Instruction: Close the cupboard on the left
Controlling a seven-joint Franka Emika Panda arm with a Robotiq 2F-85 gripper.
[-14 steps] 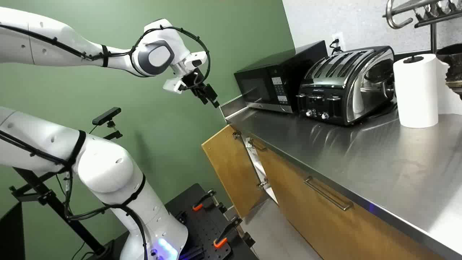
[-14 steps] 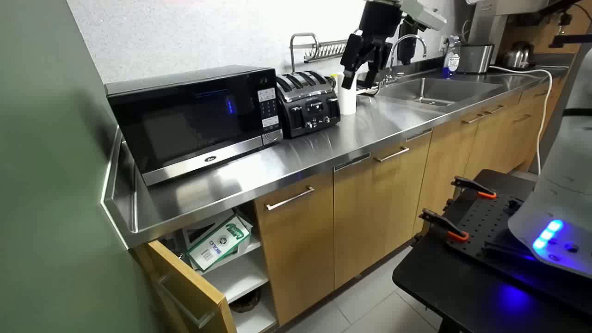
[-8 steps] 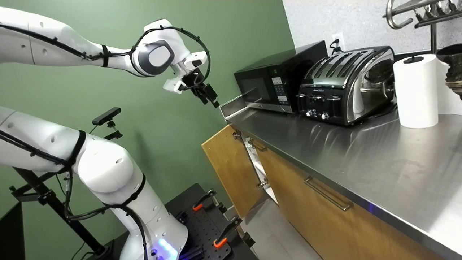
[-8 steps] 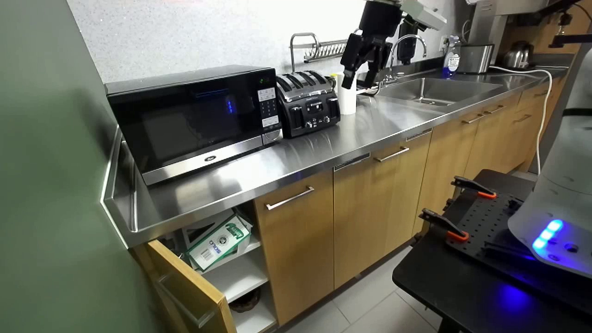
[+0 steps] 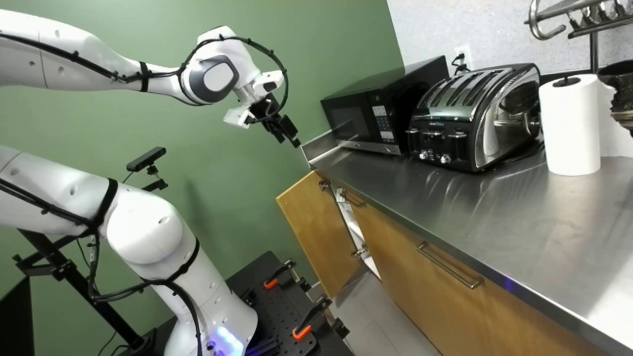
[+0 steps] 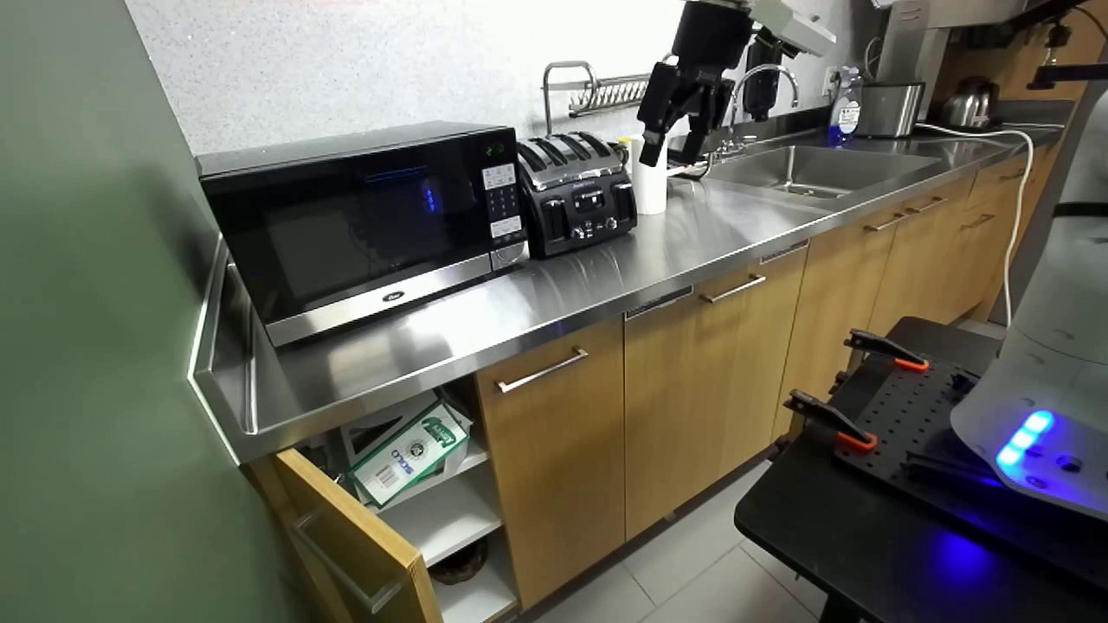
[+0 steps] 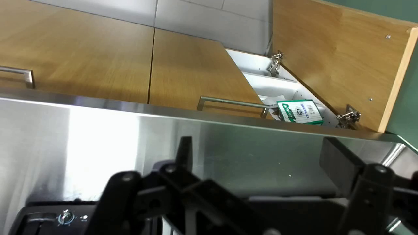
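Note:
The cupboard's light-brown door stands open in both exterior views point(image 5: 321, 232) point(image 6: 333, 523) and in the wrist view point(image 7: 346, 62). It is swung out toward the green wall, with hinges and white shelves showing. A white and green box point(image 6: 411, 454) lies inside on a shelf and also shows in the wrist view point(image 7: 300, 112). My gripper point(image 5: 289, 138) is above the counter's height, apart from the door. In the wrist view my gripper point(image 7: 256, 147) is open and empty, its fingers point(image 7: 185, 151) wide apart over the steel counter.
The steel counter point(image 6: 554, 303) carries a black microwave point(image 6: 363, 225), a toaster point(image 6: 580, 190) and a paper towel roll point(image 5: 568, 123). A shut cabinet front point(image 6: 554, 459) with a bar handle adjoins the opening. A black table point(image 6: 831, 510) with clamps supports my base. The green wall point(image 5: 237, 198) stands beside the door.

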